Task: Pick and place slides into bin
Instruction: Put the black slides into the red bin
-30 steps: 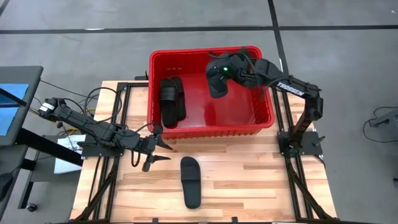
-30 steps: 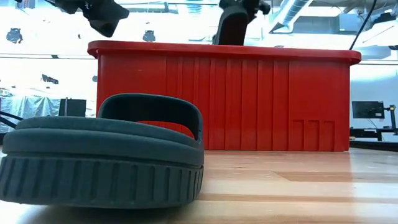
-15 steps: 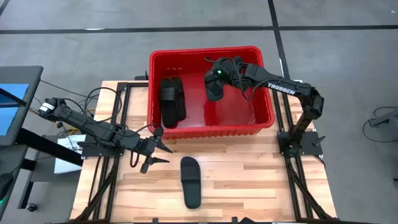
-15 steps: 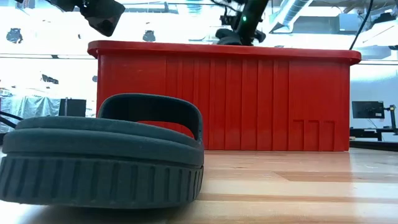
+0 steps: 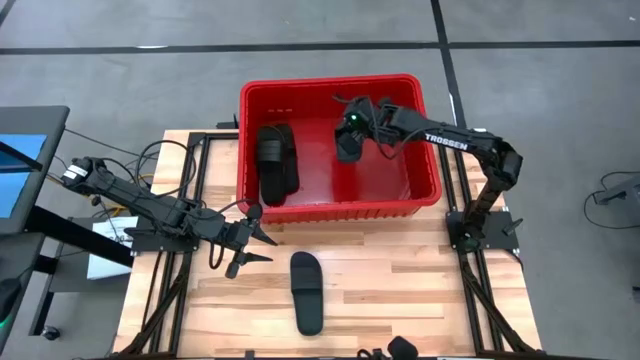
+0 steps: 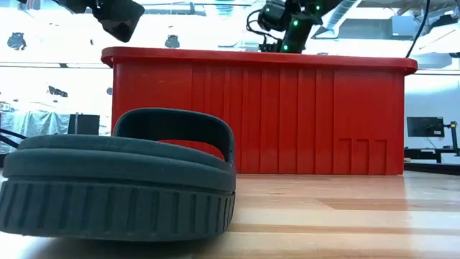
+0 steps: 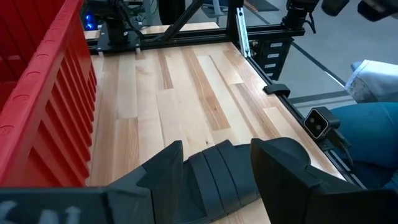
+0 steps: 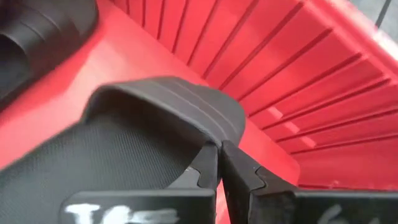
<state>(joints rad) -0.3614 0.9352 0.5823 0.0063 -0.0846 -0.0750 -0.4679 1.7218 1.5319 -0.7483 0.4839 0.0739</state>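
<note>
The red bin [image 5: 425, 190] stands at the table's far side. Two black slides [image 5: 276, 165] lie on its floor at the left. My right gripper [image 5: 358, 122] reaches into the bin from the right, shut on a third slide [image 5: 347, 142], which is below the rim and hidden in the low view. Another slide [image 5: 307, 292] lies sole down on the wooden table, near the front edge; it fills the low view's foreground [image 6: 115, 180]. My left gripper [image 5: 252, 240] hovers open by the bin's near left corner, left of that slide and apart from it. My right gripper pinches the edge of the slide's wide strap [image 8: 208, 134] between its two fingers [image 8: 239, 171]. The fingers slant down from the table's right side. The slide hangs tilted below them inside the bin; whether it touches the floor, I cannot tell.
Bare wooden table lies between the bin's near wall [image 6: 259, 115] and the front edge. Black frame rails [image 7: 249, 43] run along the table's sides. A person's blue-clad leg [image 7: 373, 130] shows just past the near edge.
My right gripper has sunk into the bin with the slide, staying shut. The slide showed above the rim in the low view a second ago and is now behind the bin's wall. The left arm has kept still.
</note>
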